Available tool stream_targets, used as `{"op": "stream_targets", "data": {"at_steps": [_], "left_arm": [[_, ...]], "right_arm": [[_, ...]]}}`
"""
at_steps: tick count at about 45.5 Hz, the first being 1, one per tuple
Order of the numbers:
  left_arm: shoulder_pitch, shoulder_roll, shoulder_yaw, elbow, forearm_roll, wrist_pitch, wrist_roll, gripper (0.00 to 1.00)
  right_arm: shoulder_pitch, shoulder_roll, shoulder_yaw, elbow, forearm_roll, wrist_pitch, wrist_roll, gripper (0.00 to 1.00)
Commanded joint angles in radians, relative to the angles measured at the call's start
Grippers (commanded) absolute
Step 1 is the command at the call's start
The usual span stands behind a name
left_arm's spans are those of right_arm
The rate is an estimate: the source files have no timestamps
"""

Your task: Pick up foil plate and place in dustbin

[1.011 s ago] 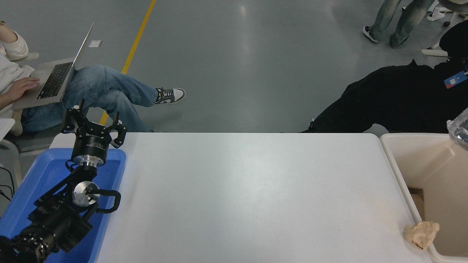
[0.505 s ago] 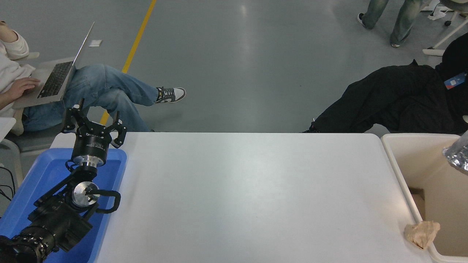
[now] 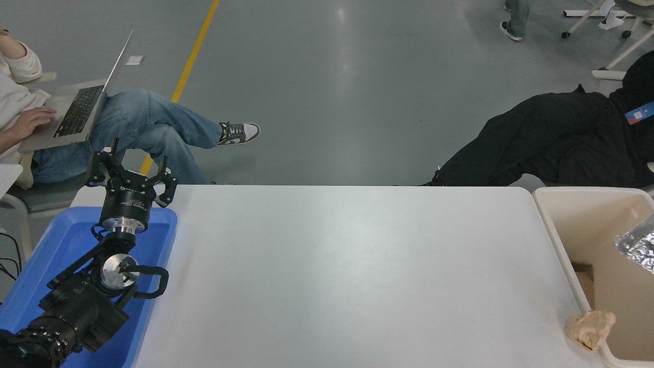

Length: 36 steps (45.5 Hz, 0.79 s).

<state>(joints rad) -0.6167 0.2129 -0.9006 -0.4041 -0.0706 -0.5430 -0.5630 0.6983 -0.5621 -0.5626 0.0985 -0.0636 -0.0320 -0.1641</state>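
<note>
The foil plate [image 3: 638, 248] shows as a crinkled silver piece at the picture's right edge, inside the outline of the beige dustbin [image 3: 554, 227]. Most of the plate is cut off by the frame edge. I cannot tell whether it is held or loose. My right arm and its gripper are out of view. My left gripper [image 3: 132, 171] is open and empty, parked above the far end of the blue tray [image 3: 51, 250] at the lower left.
A crumpled tan paper wad [image 3: 589, 327] lies on the white table [image 3: 347, 276] against the dustbin's near rim. A person with a laptop sits at the far left. A person in black sits at the far right.
The foil plate has dropped lower, from above the dustbin's far rim to down inside its outline. The left arm has not moved. A person in the background has walked away.
</note>
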Motion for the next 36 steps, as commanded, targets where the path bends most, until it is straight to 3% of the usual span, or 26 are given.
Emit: {"op": "stream_targets", "data": {"at_steps": [1,11,14,15,16,36], "left_arm": [[0.0,0.0,0.0,-0.001,0.0,0.0,0.0,0.99],[0.0,-0.001,0.0,-0.001,0.0,0.0,0.0,0.99],[0.0,0.0,0.0,0.001,0.0,0.0,0.0,0.99],[0.0,-0.001,0.0,0.001,0.0,0.0,0.0,0.99],[0.0,0.0,0.0,0.001,0.0,0.0,0.0,0.99],[0.0,0.0,0.0,-0.001,0.0,0.0,0.0,0.99]], "right_arm": [[-0.042,0.025,0.01,-0.033,0.018,-0.028,0.0,0.0],[-0.033,0.027,0.001,-0.031,0.018,-0.032,0.0,0.0],[-0.026,0.027,-0.002,-0.034,0.018,-0.055,0.0,0.45],[-0.025,0.025,-0.002,-0.034,0.016,-0.068,0.0,0.55],[-0.02,0.025,-0.002,-0.034,0.018,-0.083,0.0,0.6],[0.067,-0.015,-0.006,0.102,0.015,-0.12,0.0,0.74]]}}
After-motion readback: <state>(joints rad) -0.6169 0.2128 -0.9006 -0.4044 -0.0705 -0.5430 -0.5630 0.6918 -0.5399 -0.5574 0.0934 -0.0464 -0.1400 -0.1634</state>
